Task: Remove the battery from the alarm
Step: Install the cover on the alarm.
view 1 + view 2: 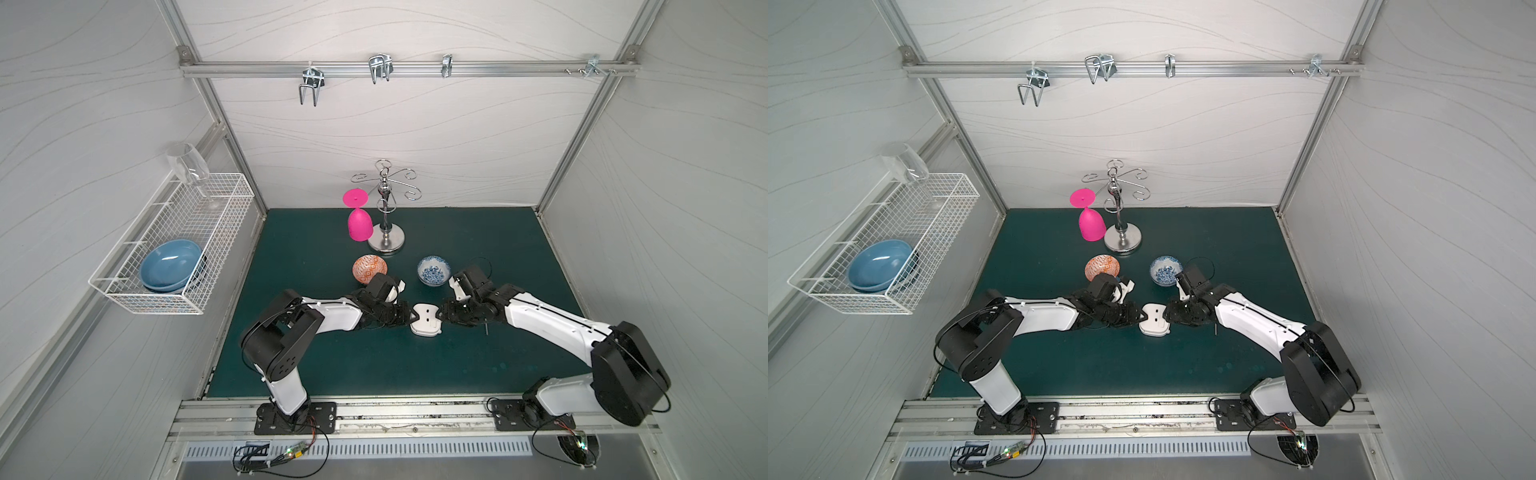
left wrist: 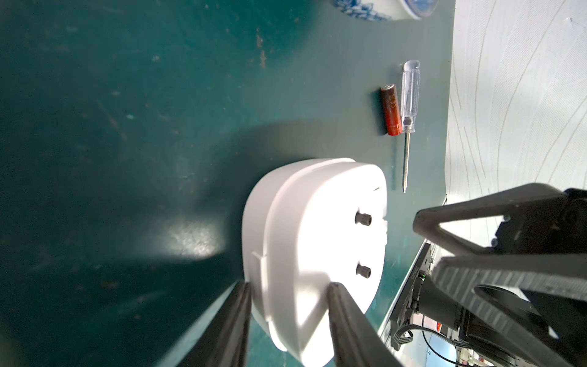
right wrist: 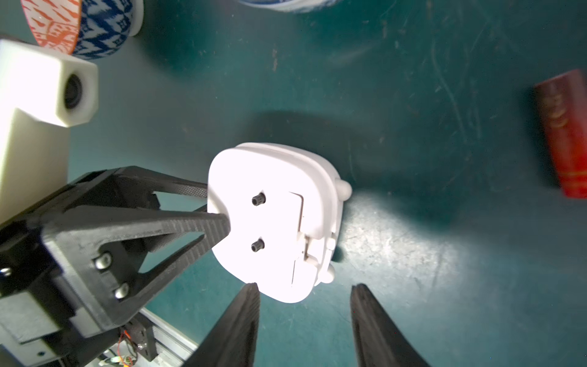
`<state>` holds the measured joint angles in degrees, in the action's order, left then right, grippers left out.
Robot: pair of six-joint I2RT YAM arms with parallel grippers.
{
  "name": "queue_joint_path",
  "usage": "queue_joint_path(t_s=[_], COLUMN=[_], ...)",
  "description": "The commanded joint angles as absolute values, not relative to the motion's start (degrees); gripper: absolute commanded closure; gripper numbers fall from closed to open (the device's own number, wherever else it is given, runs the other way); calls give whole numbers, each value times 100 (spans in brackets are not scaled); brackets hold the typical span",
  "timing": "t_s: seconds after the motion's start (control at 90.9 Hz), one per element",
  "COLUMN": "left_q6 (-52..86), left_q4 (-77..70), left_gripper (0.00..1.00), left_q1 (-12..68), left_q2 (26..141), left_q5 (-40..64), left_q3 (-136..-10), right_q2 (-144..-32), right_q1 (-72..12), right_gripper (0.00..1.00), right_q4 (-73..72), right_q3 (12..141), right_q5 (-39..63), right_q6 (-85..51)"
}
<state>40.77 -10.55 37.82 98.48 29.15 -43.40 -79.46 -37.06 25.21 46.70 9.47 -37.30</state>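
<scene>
The alarm [image 1: 426,319] [image 1: 1155,319] is held back-up just over the green mat, its plain white back with two dark knobs [image 3: 259,199] showing. My left gripper [image 2: 289,286] is shut on the alarm [image 2: 311,228], one finger on each side of its rim. My right gripper [image 3: 305,287] is open, its tips just short of the alarm's [image 3: 273,216] opposite edge and gripping nothing. The battery [image 2: 391,109] [image 3: 568,133], a small red cylinder, lies loose on the mat. It is outside the alarm and beside the screwdriver [image 2: 409,101]. My right arm hides the battery in both top views.
An orange patterned bowl [image 1: 370,268] and a blue-and-white bowl [image 1: 433,270] sit just behind the grippers. A pink glass [image 1: 359,224] and a metal stand [image 1: 386,241] are further back. A wire basket [image 1: 216,266] holding blue bowls hangs on the left wall.
</scene>
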Motion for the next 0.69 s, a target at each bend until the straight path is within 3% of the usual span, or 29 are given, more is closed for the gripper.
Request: queue_joint_path(t_s=[0.0, 0.682], left_q6=[4063, 3995], left_q4=[-1138, -981], left_gripper=[55, 44], left_q1=[3800, 3746], left_q2=[9762, 9350], left_q5=[2883, 2769], left_q3=[-4346, -4229], right_q2=[-8216, -9033], right_q1=[-3668, -3676], right_gripper=[48, 49], right_q4=[2765, 2793], right_q3=[4806, 4860], right_q5=[931, 559], right_q6=[-3501, -3255])
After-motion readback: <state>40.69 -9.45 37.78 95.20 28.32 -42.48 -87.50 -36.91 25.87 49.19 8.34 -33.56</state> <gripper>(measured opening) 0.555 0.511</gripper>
